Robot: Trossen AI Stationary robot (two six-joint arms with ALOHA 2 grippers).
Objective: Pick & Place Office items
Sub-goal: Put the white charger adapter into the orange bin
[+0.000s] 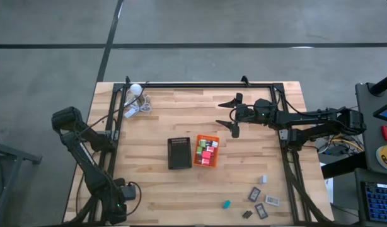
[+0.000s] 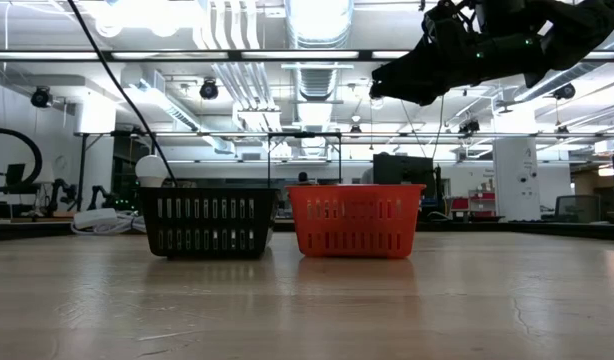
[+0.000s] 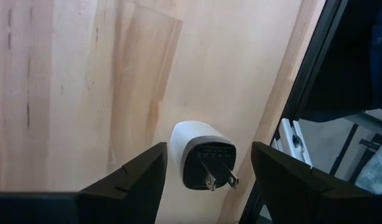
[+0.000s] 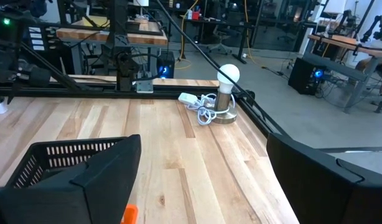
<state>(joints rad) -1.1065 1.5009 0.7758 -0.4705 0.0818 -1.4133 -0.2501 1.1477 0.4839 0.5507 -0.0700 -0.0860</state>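
Right gripper [image 1: 233, 115] raised above the table, beyond the orange tray [image 1: 206, 151], fingers spread wide, nothing between them. In the low view it hangs high over the orange tray, clear of it.

Left gripper [image 3: 206, 171] at the near left corner of the table, fingers apart on either side of a white plug adapter [image 3: 200, 155] lying on the wood; no contact visible.

Orange tray mid-table holds red, pink and green blocks [image 1: 207, 151]. Black tray [image 1: 179, 152] just beside it on its left, contents not discernible.

Loose office items near the right front edge: a teal block [image 1: 226, 204], several flat grey-black rectangles [image 1: 254, 194], one small pale piece [image 1: 263, 179].

White bulb with coiled cable [image 1: 138, 98] at far left corner
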